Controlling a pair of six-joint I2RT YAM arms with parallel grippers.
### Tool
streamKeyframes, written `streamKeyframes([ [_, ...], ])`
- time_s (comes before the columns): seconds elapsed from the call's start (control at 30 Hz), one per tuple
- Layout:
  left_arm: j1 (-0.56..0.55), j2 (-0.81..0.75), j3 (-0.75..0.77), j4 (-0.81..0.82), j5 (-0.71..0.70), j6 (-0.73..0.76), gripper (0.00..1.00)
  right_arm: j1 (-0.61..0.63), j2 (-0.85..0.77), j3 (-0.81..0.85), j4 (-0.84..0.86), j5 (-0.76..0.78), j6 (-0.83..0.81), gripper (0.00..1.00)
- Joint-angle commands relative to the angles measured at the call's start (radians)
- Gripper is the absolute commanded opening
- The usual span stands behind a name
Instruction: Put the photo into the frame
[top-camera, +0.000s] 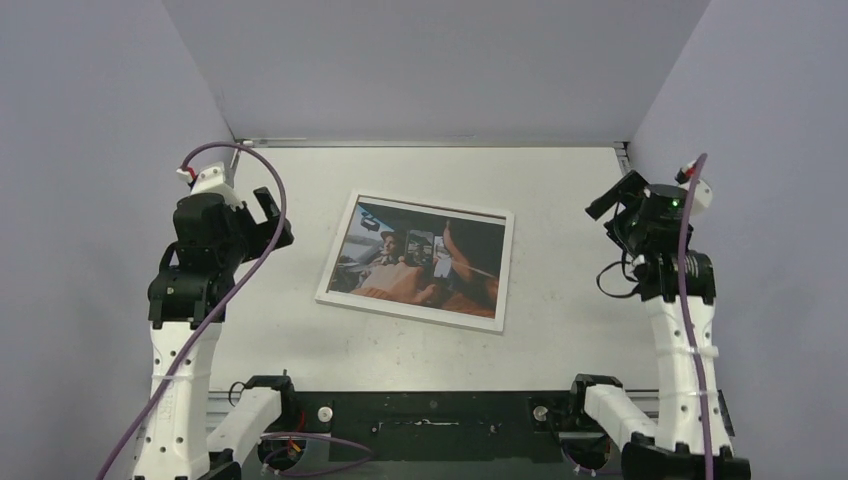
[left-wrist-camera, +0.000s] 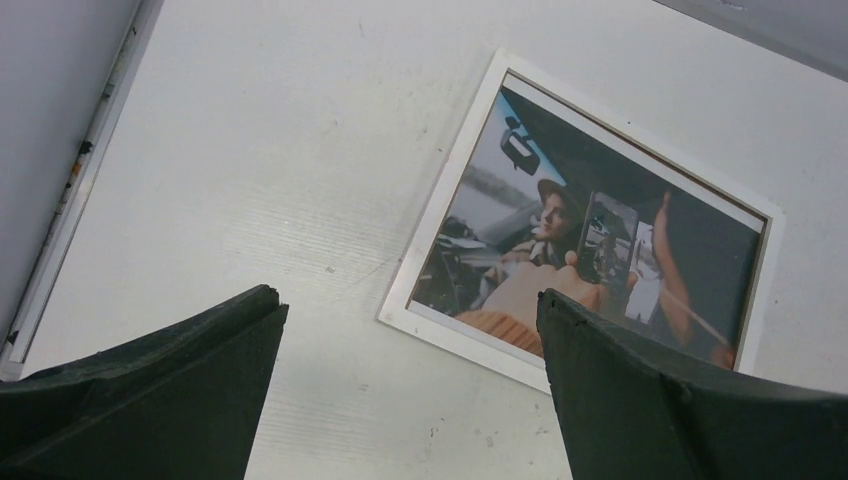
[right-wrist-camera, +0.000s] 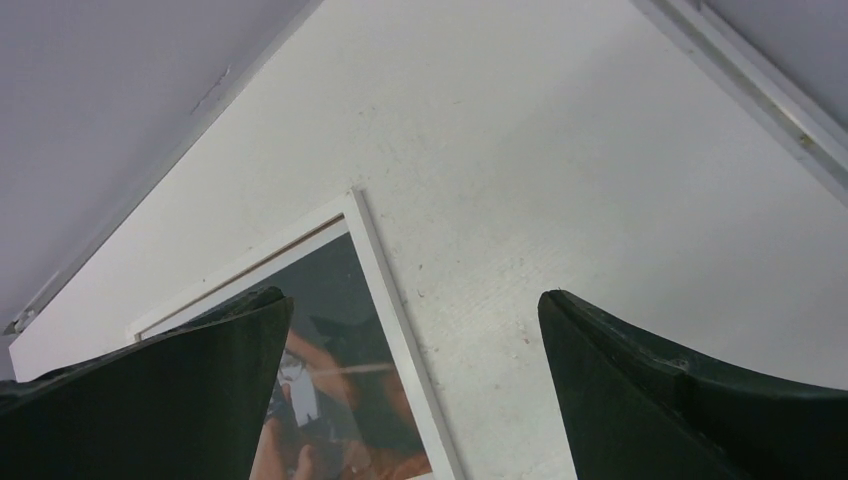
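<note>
The white frame (top-camera: 333, 262) lies flat in the middle of the table, front face up. The photo (top-camera: 420, 258), a dark car scene with orange and blue tones, shows inside it. The frame (left-wrist-camera: 430, 222) and photo (left-wrist-camera: 590, 250) also show in the left wrist view, and the frame (right-wrist-camera: 395, 310) and photo (right-wrist-camera: 330, 330) in the right wrist view. My left gripper (top-camera: 265, 215) is open and empty, raised left of the frame. My right gripper (top-camera: 610, 200) is open and empty, raised right of the frame. Neither touches anything.
Grey walls close the table on the left, back and right. A metal rail (top-camera: 430, 143) runs along the table's back edge. A dark base plate (top-camera: 430, 410) spans the near edge between the arm bases.
</note>
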Motion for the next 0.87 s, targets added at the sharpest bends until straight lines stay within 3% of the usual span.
streamKeyframes([
  [0.0,-0.027,-0.051,0.011,-0.026,-0.052,-0.033,0.97,0.012,-0.168,0.021,-0.194,0.213,0.044,1.0],
  [0.27,-0.096,-0.122,0.045,-0.096,-0.134,-0.047,0.97,0.012,-0.352,0.126,-0.391,0.378,0.061,1.0],
  [0.43,-0.126,-0.144,0.114,-0.189,-0.239,-0.042,0.97,0.011,-0.375,0.177,-0.446,0.38,0.051,1.0],
  [0.83,-0.16,-0.169,0.164,-0.258,-0.229,-0.002,0.97,0.012,-0.422,0.168,-0.471,0.351,0.069,1.0],
])
